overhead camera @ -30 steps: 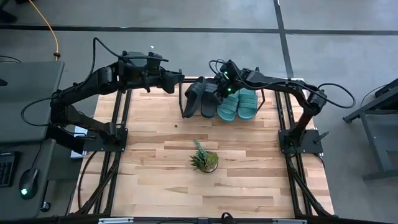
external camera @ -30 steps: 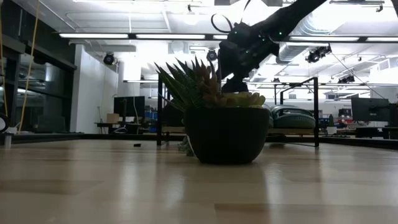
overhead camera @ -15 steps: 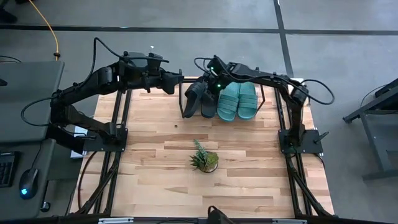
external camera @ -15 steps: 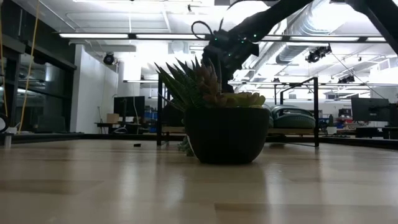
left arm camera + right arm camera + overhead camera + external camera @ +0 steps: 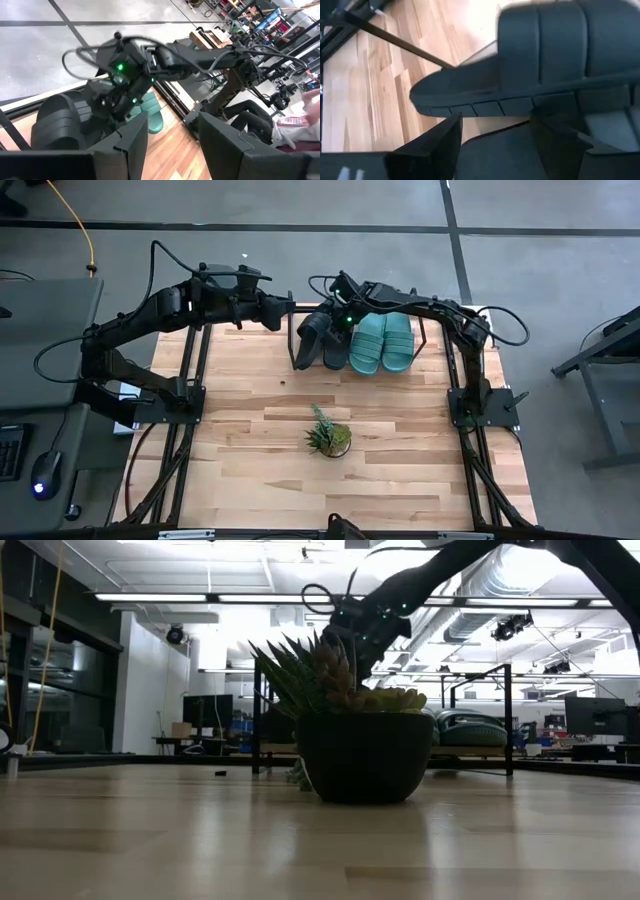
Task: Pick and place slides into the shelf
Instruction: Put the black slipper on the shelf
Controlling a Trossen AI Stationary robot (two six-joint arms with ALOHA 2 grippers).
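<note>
High view: two teal slides flat on shelf; black slides tilted beside them. Right hand over black pair.
Right wrist view: fingers apart around black sole, nothing clamped.
Left wrist view: left hand part-open, empty.
Rubber looks light, flexible, grippy; pinch strap or sole edge.

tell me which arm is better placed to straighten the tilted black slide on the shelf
Right, probably: the right gripper hangs open directly over the tilted black slide, while the left gripper waits off beside the shelf.

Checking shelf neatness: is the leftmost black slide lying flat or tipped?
Tipped. The leftmost black slide sits askew against the other black slide; the right wrist view shows its sole on edge, right gripper above.
</note>
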